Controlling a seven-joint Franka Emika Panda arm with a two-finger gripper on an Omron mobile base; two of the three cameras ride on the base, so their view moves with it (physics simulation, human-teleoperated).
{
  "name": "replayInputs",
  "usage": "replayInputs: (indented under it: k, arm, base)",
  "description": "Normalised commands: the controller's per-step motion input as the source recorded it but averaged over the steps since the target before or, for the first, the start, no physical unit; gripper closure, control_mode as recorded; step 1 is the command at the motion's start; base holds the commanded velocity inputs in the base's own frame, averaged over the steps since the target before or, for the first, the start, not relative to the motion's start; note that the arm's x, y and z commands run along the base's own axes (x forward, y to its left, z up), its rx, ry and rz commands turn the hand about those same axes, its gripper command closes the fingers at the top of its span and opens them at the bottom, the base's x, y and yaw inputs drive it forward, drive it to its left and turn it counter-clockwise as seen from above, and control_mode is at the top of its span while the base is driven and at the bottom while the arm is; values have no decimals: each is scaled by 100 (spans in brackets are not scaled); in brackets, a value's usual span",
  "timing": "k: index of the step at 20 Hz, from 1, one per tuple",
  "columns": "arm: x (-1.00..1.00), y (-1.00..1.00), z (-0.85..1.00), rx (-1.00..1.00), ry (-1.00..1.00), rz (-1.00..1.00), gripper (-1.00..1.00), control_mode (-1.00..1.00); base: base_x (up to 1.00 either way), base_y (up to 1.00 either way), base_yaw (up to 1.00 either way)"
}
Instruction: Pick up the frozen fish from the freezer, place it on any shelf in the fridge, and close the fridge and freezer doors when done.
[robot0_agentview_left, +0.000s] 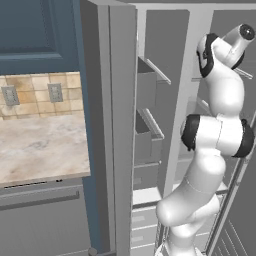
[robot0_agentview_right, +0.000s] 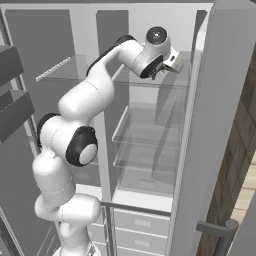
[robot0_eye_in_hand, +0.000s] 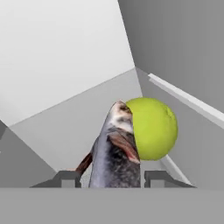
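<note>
Grey fridge (robot0_agentview_right: 150, 125) entered and releasing the frozen fish (robot0_eye_in_hand: 114, 153) onto its upper shelf (robot0_agentview_right: 150, 84) against the yellow-green ball (robot0_eye_in_hand: 155, 129), gripper (robot0_eye_in_hand: 112, 177) parting narrowly off its flanks, next probably needing backing straight out before swinging the fridge door (robot0_agentview_right: 210, 125) and freezer door (robot0_agentview_left: 122, 150) shut.

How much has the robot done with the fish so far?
Done: the fish is out of the freezer and up in the fridge, next to a yellow-green ball. In hand: the gripper has a finger on each side of the fish; I cannot tell if it is still squeezing. Left: let go, pull the arm out, and shut both doors, which stand open.
</note>
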Motion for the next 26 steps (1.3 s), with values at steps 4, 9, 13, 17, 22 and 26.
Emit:
replayInputs:
  k: [4,9,13,17,22,26]
  arm:
    - [-14,0,0,0,-1,0,-100,-100]
    - [-76,8,0,0,-6,0,-100,-100]
    - [-100,36,-6,0,-9,0,-100,-100]
    - [-100,77,-36,-2,-14,0,-100,-100]
    - [-100,100,-50,-3,-7,0,-100,-100]
    - [-100,95,-34,0,8,0,-100,-100]
  base:
    - [0,0,0]
    - [0,0,0]
    - [0,0,0]
    - [0,0,0]
    - [0,0,0]
    - [0,0,0]
